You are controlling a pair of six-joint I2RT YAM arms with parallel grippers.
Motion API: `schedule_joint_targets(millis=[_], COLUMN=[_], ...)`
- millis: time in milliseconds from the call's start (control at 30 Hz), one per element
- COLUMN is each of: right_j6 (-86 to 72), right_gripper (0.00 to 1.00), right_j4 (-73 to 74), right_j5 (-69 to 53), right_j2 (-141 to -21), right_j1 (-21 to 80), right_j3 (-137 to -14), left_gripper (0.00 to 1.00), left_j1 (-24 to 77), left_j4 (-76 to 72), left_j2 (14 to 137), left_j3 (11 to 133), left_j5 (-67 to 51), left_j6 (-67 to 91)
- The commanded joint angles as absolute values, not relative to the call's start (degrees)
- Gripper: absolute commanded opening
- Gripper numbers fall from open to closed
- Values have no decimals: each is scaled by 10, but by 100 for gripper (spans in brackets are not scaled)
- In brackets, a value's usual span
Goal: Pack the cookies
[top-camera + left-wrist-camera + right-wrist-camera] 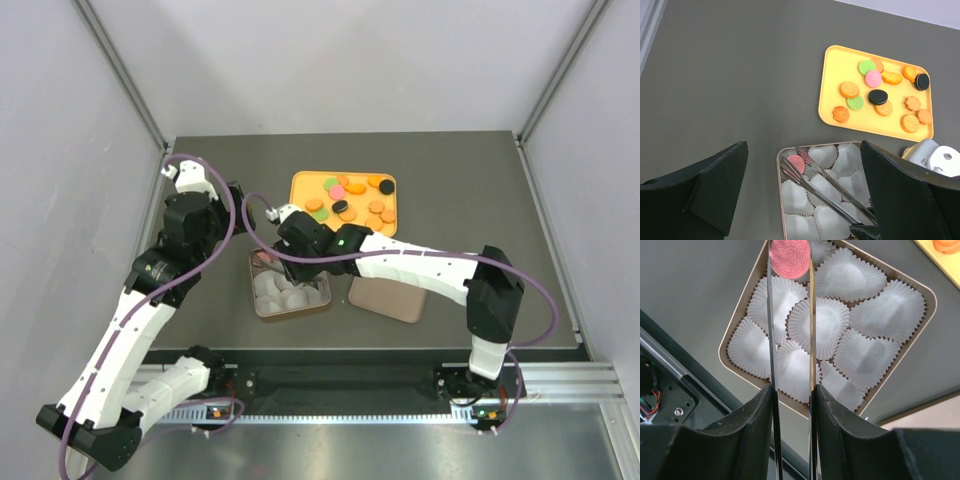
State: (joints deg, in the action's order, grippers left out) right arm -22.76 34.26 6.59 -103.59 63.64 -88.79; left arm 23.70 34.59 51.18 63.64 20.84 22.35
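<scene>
Squeezing tongs (811,340) on round pink cookie (790,255) — right end effector (791,400); left end effector (804,150) spread.

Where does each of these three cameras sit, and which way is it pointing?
Top camera: above and behind the arms, looking down on the table; left arm and right arm show whole.
Left wrist camera: on the left arm, looking down between the fingers of the open left hand at the yellow tray and the tin.
Right wrist camera: on the right arm, looking along the tongs that the right hand clamps, onto the tin's paper cups.
Shared: both wrist views show the pink cookie between the tongs' tips.
</scene>
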Motion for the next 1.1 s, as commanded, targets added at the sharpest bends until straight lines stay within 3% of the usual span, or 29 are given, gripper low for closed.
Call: schedule_joint_targets(millis=[0, 567, 1067], right_j6=[-236, -242, -242], right_gripper=[31, 43, 47], right_j4=[305, 294, 294], right_j5=[76, 88, 91], right_j2=[-1028, -1033, -1029], right_j1=[646, 646, 646], right_j3=[-885, -876, -874], left_gripper=[99, 99, 99], left_j1=[235, 235, 234], left_j4=[323, 318, 314], left_j2=[512, 510, 512], left_j3=[635, 628, 625], left_j5=[207, 200, 194], left_j6=[215, 217, 219])
